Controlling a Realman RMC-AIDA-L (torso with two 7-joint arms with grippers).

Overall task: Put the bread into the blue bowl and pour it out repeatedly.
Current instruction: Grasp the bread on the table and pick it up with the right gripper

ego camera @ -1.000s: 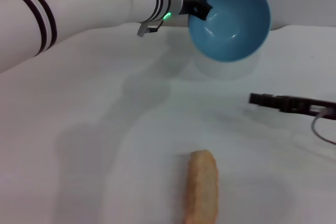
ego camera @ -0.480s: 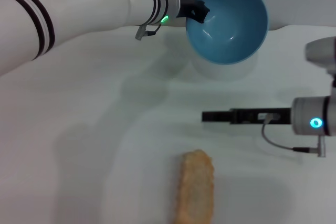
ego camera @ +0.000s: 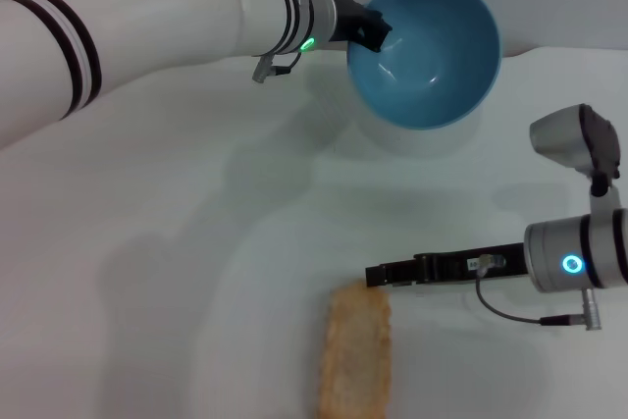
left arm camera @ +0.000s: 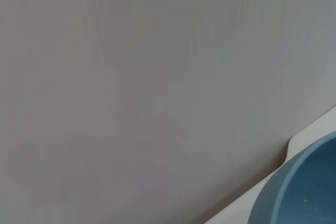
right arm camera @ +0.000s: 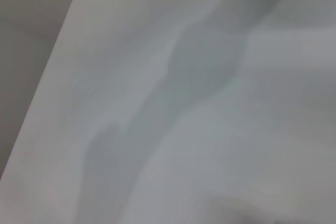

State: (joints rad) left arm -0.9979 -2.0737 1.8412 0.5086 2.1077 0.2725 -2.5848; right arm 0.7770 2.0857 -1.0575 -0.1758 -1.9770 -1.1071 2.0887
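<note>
We are holding the blue bowl (ego camera: 424, 51) up, tipped, far back, our left gripper (ego camera: 371, 26) pinching its rim. Our right gripper (ego camera: 378, 275) (fingers pressed together) is touching the bread's (ego camera: 356, 350) far end on the desk (ego camera: 147, 272).

Glossy smooth blue bowl (ego camera: 432, 51), rough-crusted bread (ego camera: 355, 355)

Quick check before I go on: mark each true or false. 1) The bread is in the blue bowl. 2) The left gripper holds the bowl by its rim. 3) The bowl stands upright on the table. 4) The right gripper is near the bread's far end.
1) False: the bread lies on the table; the blue bowl is empty.
2) True: the left gripper clamps the rim.
3) False: it is held tilted, its opening facing the camera.
4) True: the right gripper is right beside that end.
</note>
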